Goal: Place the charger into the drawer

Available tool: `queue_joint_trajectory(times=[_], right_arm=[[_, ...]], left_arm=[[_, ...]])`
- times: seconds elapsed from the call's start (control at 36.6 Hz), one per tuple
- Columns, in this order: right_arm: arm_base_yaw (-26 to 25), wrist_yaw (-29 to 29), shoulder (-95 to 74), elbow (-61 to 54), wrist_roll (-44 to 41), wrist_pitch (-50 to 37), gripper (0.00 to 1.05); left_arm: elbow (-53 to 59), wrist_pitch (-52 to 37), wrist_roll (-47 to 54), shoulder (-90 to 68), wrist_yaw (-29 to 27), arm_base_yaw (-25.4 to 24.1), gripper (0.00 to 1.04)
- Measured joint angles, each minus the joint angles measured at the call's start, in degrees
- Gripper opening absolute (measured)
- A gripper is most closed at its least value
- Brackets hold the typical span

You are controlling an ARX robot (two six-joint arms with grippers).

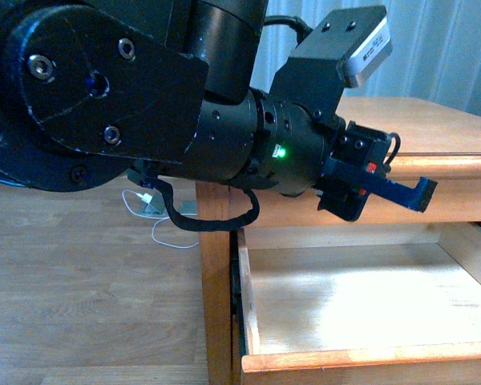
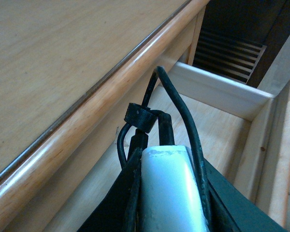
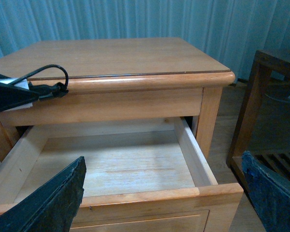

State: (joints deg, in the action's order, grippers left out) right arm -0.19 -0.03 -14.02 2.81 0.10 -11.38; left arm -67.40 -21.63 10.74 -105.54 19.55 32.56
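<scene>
**A:** Left end effector (image 1: 409, 192) first. Pressed together on something?

**B:** Yes, pinching the small white rectangular charger (image 2: 168, 188), with its thin black cable (image 2: 183, 116) looping out past the fingertips. Clamped on the block's flanks, probably to leave the loose cable free in front instead of bunched in the grip.

**A:** And placed where against the wide honey-coloured wooden drawer (image 1: 369, 354)?

**B:** Above the drawer's pale open interior, towards its back wall. Roughly level with the rounded front lip of the honey-coloured wooden worktop (image 1: 433, 128) over the drawer. Clear of the drawer floor, resting on nothing.

**A:** Why held that high?

**B:** Likely to clear the drawer's side walls and front rim. Looks like the carry step close to done, with lowering and letting go not yet done.

**A:** And the right end effector (image 3: 162, 166)?

**B:** Spread wide, gripping nothing, hanging in front of the drawer and facing its pulled-out front. Set outside the drawer, presumably to leave the space free.

**A:** Anything to watch?

**B:** The cable. Could snag on the worktop lip just beside it, or drape over the drawer's back wall. Better to release low and well inside the drawer.

**A:** Anything else around?

**B:** A white plug with white cable (image 1: 148, 204) on the floor, well to the side of the drawer. Not part of this job.
</scene>
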Motion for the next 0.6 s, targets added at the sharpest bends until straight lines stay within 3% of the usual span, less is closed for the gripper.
queue_joint_trajectory(times=[0.08, 0.27, 0.38, 0.55, 0.6], right_arm=[[0.0, 0.0, 0.0, 0.0, 0.0, 0.0, 0.96], [0.0, 0.0, 0.0, 0.0, 0.0, 0.0, 0.96], [0.0, 0.0, 0.0, 0.0, 0.0, 0.0, 0.96], [0.0, 0.0, 0.0, 0.0, 0.0, 0.0, 0.96], [0.0, 0.0, 0.0, 0.0, 0.0, 0.0, 0.96]], left_arm=[[-0.5, 0.6, 0.2, -1.0, -0.9, 0.1, 0.26], [-0.7, -1.1, 0.2, -1.8, -3.3, 0.2, 0.53], [-0.8, -4.0, -0.3, -1.8, -6.3, 0.1, 0.68], [-0.9, -8.6, -3.0, -0.2, -13.2, -0.9, 0.98], [-0.5, -9.6, -3.5, 1.2, -15.3, -1.5, 1.0]])
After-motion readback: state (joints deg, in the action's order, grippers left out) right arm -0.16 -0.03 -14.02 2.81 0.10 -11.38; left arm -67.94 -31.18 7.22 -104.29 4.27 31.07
